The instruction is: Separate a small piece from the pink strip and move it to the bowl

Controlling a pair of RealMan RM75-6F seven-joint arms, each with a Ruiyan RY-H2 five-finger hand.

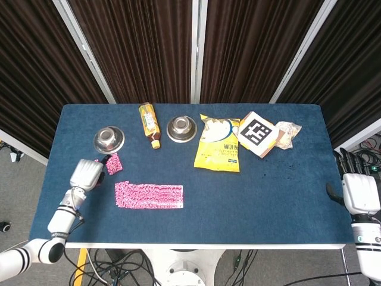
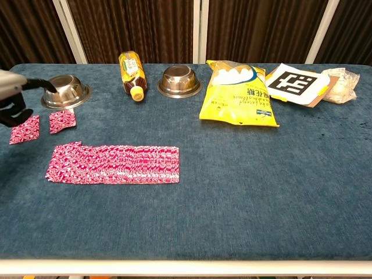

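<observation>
The pink strip (image 1: 149, 195) (image 2: 113, 164) lies flat near the table's front left. Two small pink pieces lie apart from it: one (image 2: 62, 121) (image 1: 114, 162) just in front of the left steel bowl (image 1: 109, 139) (image 2: 65, 91), the other (image 2: 24, 129) further left, hidden under the hand in the head view. My left hand (image 1: 87, 174) (image 2: 11, 96) hovers above the pieces at the table's left edge. One finger (image 2: 42, 81) stretches toward the bowl and nothing shows in its grasp. My right hand (image 1: 359, 194) hangs off the table's right edge, fingers apart and empty.
Along the back stand a lying tea bottle (image 1: 149, 124), a second steel bowl (image 1: 181, 128), a yellow snack bag (image 1: 218, 143), a card with a black-and-white marker (image 1: 258, 133) and a clear wrapped packet (image 1: 287, 133). The blue table (image 1: 262, 196) is bare at front right.
</observation>
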